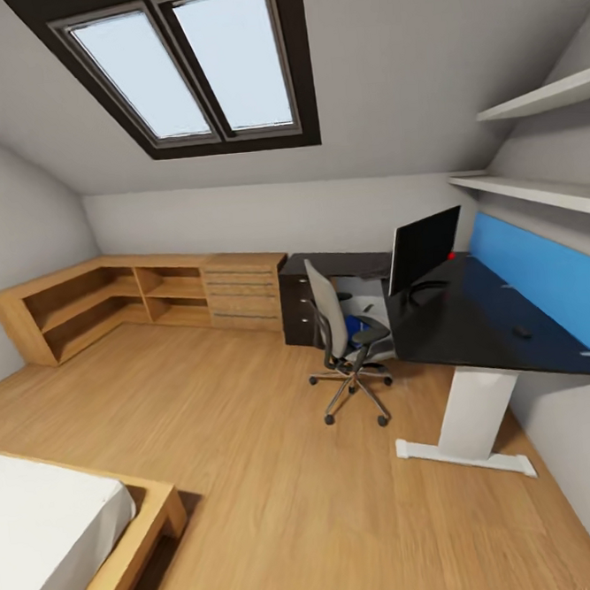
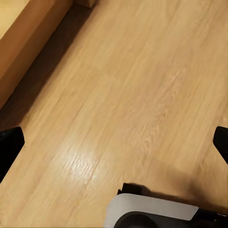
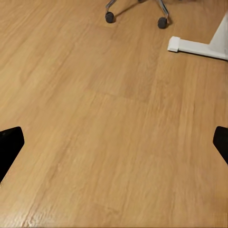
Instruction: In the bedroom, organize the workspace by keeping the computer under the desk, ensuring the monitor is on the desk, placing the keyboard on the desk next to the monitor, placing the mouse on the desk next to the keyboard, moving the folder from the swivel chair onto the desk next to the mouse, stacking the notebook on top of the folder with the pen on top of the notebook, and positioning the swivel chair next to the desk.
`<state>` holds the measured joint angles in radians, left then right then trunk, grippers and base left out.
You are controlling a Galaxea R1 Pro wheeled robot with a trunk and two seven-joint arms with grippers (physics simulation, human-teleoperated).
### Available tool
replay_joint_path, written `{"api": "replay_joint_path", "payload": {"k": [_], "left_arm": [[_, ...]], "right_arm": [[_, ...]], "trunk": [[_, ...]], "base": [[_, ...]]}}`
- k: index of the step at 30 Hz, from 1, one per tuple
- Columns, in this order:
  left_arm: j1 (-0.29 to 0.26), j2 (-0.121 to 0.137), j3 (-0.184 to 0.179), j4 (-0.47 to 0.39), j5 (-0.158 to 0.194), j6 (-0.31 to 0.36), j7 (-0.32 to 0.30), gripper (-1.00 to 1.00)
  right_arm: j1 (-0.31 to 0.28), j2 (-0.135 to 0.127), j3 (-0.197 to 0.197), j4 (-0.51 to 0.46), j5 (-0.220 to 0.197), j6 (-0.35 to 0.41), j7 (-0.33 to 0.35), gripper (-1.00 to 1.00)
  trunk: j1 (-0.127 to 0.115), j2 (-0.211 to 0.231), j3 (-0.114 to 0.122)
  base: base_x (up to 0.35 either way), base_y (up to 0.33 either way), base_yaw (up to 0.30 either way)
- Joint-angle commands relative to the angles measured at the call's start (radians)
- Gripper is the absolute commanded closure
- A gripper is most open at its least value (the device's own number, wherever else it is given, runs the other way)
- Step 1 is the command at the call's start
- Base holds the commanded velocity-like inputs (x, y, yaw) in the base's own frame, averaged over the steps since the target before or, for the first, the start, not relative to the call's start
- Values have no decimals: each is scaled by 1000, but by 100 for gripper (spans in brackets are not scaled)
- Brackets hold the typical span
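the grey mesh-backed swivel chair on its five-castor base (image 1: 348, 348) stands on the wood floor just beside the near edge of the black-topped counter with a white pedestal leg (image 1: 475, 325). something blue sits on its seat, likely the folder, though it is too small to be sure. the flat black monitor (image 1: 423, 248) stands upright on the counter's far end, and a small dark object (image 1: 521, 331), perhaps the mouse, lies further along the top by the blue back panel (image 1: 543, 284). keyboard, notebook and pen cannot be made out at this range.

from the right claw (image 3: 114, 142), the chair's castors (image 3: 109, 17) and the white foot of the counter leg (image 3: 194, 46) lie ahead across open floor, well apart from the fingertips; the chair is slightly to the outer side of that claw's line and the counter foot to the outer side. the right claw is spread wide with nothing between its fingers (image 3: 9, 142). the left claw (image 2: 114, 142) is likewise spread wide and empty, hanging over bare floor (image 2: 133, 95) with the light wooden bed frame (image 2: 23, 47) near it and the robot's own grey base (image 2: 152, 211) beneath.

the relation that matters: the chair and counter lie forward and toward the right-arm side, so the right arm is the nearer one, but a drive across the room looks needed first. outward, low wooden shelving (image 1: 109, 301), a dark drawer unit (image 1: 300, 303) and a skylight (image 1: 188, 64).
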<state>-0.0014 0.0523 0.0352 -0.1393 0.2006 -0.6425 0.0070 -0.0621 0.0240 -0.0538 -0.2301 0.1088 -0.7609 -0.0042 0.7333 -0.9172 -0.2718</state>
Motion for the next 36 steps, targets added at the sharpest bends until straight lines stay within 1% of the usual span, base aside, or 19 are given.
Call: {"api": "replay_joint_path", "payload": {"k": [1,5,19,29,34,36], "left_arm": [[0,0,3,0,-3,-2,1,-100],[0,0,3,0,-3,0,1,-100],[0,0,3,0,-3,1,1,-100],[0,0,3,0,-3,0,1,-100],[0,0,3,0,-3,0,1,-100],[0,0,3,0,-3,0,1,-100]], "right_arm": [[-1,1,-6,1,9,-3,0,-100],[-1,1,-6,0,9,-3,0,-100],[-1,1,-6,1,11,-6,-2,-100],[-1,2,-5,2,11,-5,-2,-100],[-1,8,-5,2,11,-4,-1,-100],[-1,15,-5,2,9,-6,-2,-100]], "trunk": [[0,-1,-1],[0,-1,-1],[0,-1,-1],[0,-1,-1],[0,-1,-1],[0,-1,-1]], "base": [[122,311,-277],[70,180,-277],[7,45,-274],[4,283,-273],[77,311,-273],[251,195,-113]]}}
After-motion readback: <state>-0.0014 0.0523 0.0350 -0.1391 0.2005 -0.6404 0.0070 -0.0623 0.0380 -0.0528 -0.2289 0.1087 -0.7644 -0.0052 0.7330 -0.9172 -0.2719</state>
